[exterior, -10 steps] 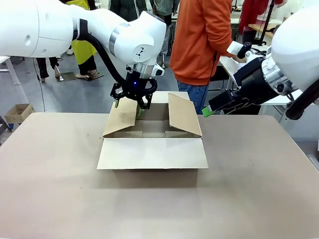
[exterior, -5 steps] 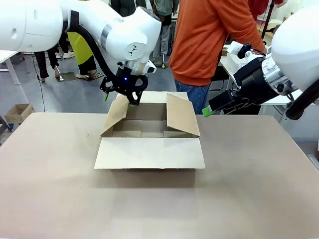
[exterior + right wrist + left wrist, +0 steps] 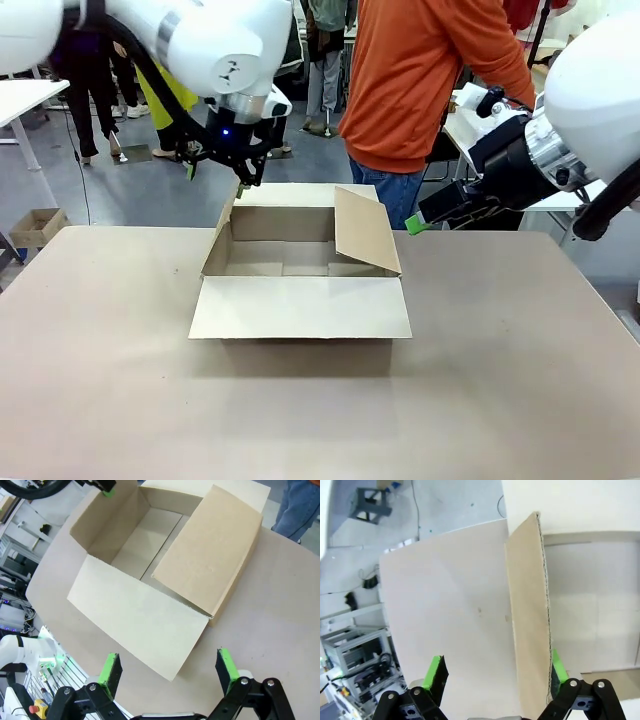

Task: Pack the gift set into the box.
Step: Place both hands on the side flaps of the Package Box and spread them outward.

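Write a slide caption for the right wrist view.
Open right gripper hovers over the table near the open box, one flap leaning inward.

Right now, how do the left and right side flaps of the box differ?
The left flap stands nearly upright; the right flap leans inward over the opening. The left flap's top edge sits inside the open left gripper; the right flap is untouched, with the right gripper open and apart from it. Both are plain brown cardboard flaps of the same box.
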{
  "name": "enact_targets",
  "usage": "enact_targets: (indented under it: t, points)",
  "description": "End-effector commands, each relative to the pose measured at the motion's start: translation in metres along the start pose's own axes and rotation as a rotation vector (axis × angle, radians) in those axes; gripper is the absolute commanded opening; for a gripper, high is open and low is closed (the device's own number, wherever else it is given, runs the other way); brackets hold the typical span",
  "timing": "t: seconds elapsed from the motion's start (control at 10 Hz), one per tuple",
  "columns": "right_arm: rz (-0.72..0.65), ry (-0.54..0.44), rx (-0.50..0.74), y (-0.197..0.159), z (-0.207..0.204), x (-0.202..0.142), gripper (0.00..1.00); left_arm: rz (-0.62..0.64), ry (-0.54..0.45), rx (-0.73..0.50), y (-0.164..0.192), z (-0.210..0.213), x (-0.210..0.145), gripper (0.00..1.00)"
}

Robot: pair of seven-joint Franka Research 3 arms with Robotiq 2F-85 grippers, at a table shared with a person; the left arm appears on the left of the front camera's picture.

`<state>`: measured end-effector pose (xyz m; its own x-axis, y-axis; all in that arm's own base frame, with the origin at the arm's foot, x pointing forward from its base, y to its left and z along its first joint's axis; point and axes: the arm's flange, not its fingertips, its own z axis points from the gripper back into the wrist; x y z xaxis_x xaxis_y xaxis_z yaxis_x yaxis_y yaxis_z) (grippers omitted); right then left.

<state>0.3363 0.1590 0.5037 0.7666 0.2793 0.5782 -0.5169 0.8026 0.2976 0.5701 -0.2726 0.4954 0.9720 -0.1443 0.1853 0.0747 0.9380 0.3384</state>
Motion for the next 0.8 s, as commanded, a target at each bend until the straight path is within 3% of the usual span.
enact_targets:
  t: [0.0, 0.3, 0.5, 0.7]
  points:
    - [-0.005, -0.021, 0.006, 0.002, -0.003, 0.002, 1.0, -0.007, -0.038, -0.125, 0.039, -0.013, -0.025, 1.0]
    - [-0.005, -0.021, 0.006, 0.002, -0.003, 0.002, 1.0, 0.037, 0.013, -0.269, 0.094, -0.044, -0.052, 1.0]
    - [-0.005, -0.021, 0.006, 0.002, -0.003, 0.002, 1.0, 0.101, -0.014, -0.371, 0.125, -0.061, -0.074, 1.0]
    - [-0.005, -0.021, 0.006, 0.002, -0.003, 0.002, 1.0, 0.118, 0.026, -0.474, 0.134, -0.095, -0.081, 1.0]
